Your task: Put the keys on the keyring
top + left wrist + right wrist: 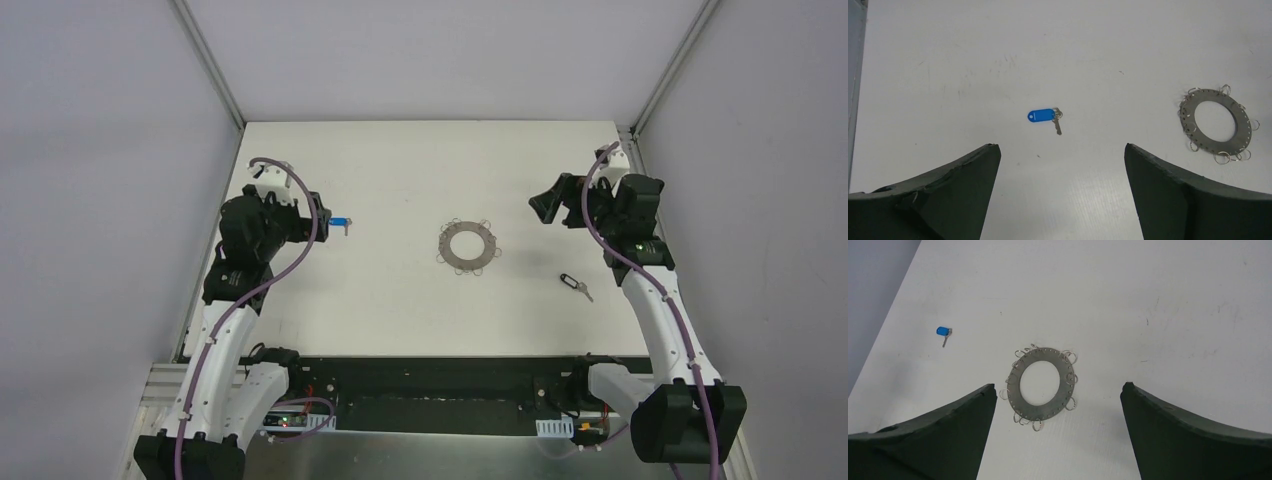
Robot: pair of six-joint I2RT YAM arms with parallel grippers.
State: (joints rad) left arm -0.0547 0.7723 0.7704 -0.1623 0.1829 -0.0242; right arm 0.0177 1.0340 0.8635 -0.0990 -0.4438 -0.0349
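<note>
pickup stage, nothing grabbed yet
left gripper [1060,146] and right gripper [1058,386] wide open, empty. blue key [1043,116] lies left, keyring [467,246] centre, black key [574,285] near-right. i'd guess left lowers onto blue key next.

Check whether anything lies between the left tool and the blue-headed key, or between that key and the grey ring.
Nothing visible does. The open left tool faces the small blue-headed silver key across bare white table, and only bare table lies between that key and the flat grey metal keyring.
</note>
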